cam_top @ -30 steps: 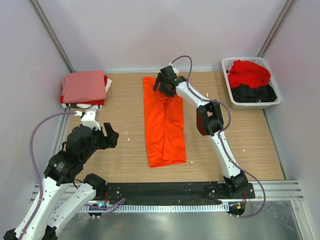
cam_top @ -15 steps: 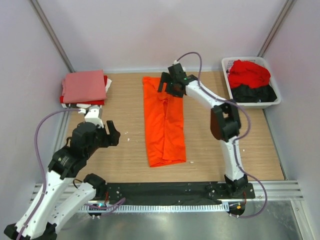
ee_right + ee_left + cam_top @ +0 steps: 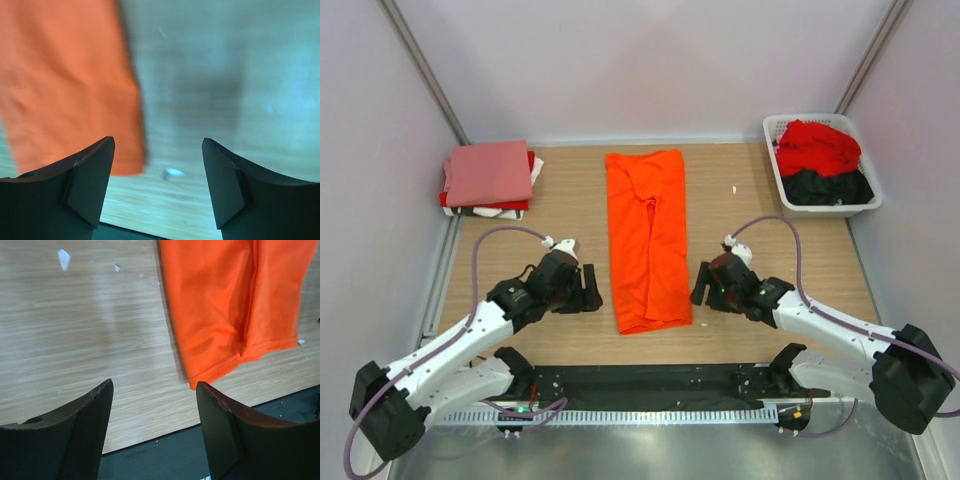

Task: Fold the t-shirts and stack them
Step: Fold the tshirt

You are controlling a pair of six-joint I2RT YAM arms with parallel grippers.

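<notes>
In the middle of the wooden table [image 3: 760,215] lies the bright orange t-shirt [image 3: 648,240], folded lengthwise into a long narrow strip that runs from the far edge towards the arms, with a ridge of folded cloth along its middle. Its near hem end sits between the two tools. The left gripper [image 3: 590,292] is low over the wood just beside the strip's near left corner, its jaws standing apart with only bare table between them; in the left wrist view the orange corner lies ahead of the fingers and apart from them. The right gripper [image 3: 700,290] is low just beside the near right corner, likewise spread wide and holding nothing; its wrist view is blurred, but the cloth's edge shows between the two fingers, next to the one on the left of that picture.

At the far left corner rests a pile of folded shirts: a salmon-pink t-shirt [image 3: 488,172] on top, a red t-shirt [image 3: 455,199] showing under it and a white t-shirt [image 3: 490,211] peeping out at the near side. At the far right the white basket [image 3: 820,209] holds a crumpled red shirt [image 3: 817,145] above a black shirt [image 3: 825,187]
</notes>
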